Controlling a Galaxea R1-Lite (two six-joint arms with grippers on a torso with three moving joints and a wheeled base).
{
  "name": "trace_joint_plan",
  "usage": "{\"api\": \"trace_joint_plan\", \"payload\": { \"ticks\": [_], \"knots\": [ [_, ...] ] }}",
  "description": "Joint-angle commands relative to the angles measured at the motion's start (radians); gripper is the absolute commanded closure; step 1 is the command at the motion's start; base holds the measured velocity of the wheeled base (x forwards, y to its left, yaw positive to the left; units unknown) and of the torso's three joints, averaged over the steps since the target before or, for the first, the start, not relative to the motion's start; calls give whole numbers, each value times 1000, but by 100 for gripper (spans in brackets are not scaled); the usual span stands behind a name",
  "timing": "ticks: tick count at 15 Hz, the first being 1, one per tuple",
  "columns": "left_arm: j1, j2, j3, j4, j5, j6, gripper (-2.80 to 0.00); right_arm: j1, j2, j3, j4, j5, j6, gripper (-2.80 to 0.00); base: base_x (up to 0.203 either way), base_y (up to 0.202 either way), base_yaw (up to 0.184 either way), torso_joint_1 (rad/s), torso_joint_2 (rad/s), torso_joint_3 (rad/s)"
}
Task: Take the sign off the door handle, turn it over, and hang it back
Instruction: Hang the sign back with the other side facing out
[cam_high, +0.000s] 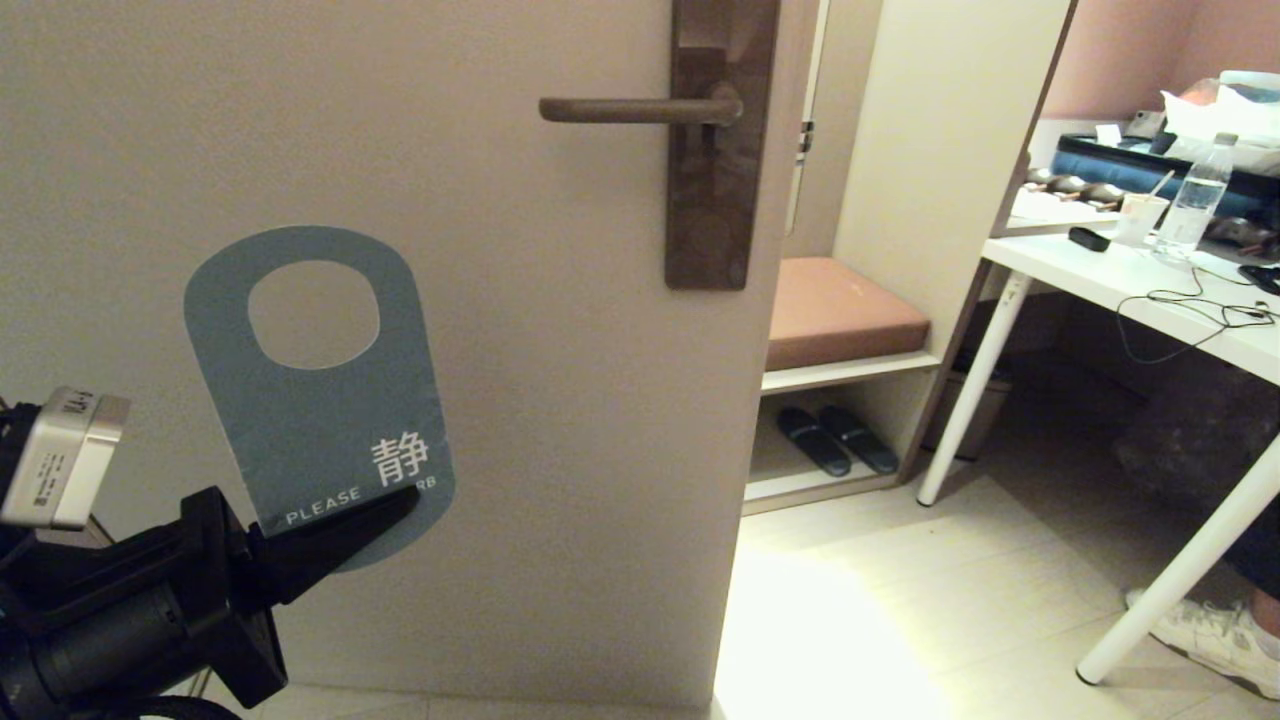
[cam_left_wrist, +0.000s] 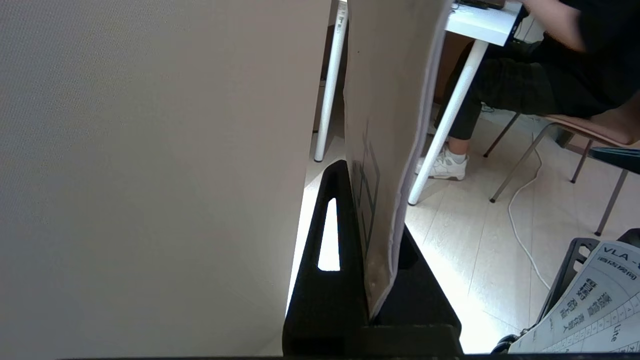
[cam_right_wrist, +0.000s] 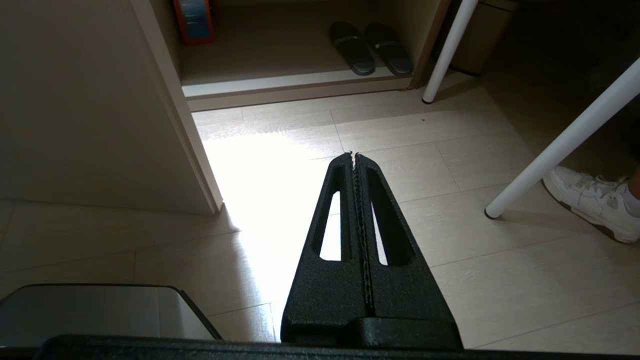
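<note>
Fingers of my left gripper (cam_high: 385, 510) pinch the sign's (cam_high: 320, 400) lower edge, low left of the door handle (cam_high: 640, 110); right gripper (cam_right_wrist: 354, 156) fingers pressed together over floor.

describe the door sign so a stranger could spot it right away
Start at the big beige door and its brown door handle; look below and left of it. The sign stands clamped at its lower edge in the left gripper. It alone is flat, grey-blue, with an oval hole.
</note>
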Motion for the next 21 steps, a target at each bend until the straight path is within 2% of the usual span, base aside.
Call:
{"api": "trace_joint_plan", "payload": {
  "ticks": [1, 5, 9, 16, 21],
  "knots": [
    [0, 0, -2, -6, -3, -2, 0, 0, 4, 0, 0, 1, -1, 0, 0, 0, 0, 0, 0, 0],
    [0, 8, -46, -6, -3, -4, 0, 0, 4, 0, 0, 1, 0, 0, 0, 0, 0, 0, 0, 0],
    [0, 36, -104, -1, 0, -9, 0, 81, -56, 2, -10, 0, -1, 0, 0, 0, 0, 0, 0, 0],
    [16, 89, -134, -1, 4, -8, 0, 58, -267, 2, -10, 0, 3, 0, 0, 0, 0, 0, 0, 0],
    [17, 135, -216, 5, 67, -3, 0, 58, -267, 2, -10, 0, 3, 0, 0, 0, 0, 0, 0, 0]
  ]
}}
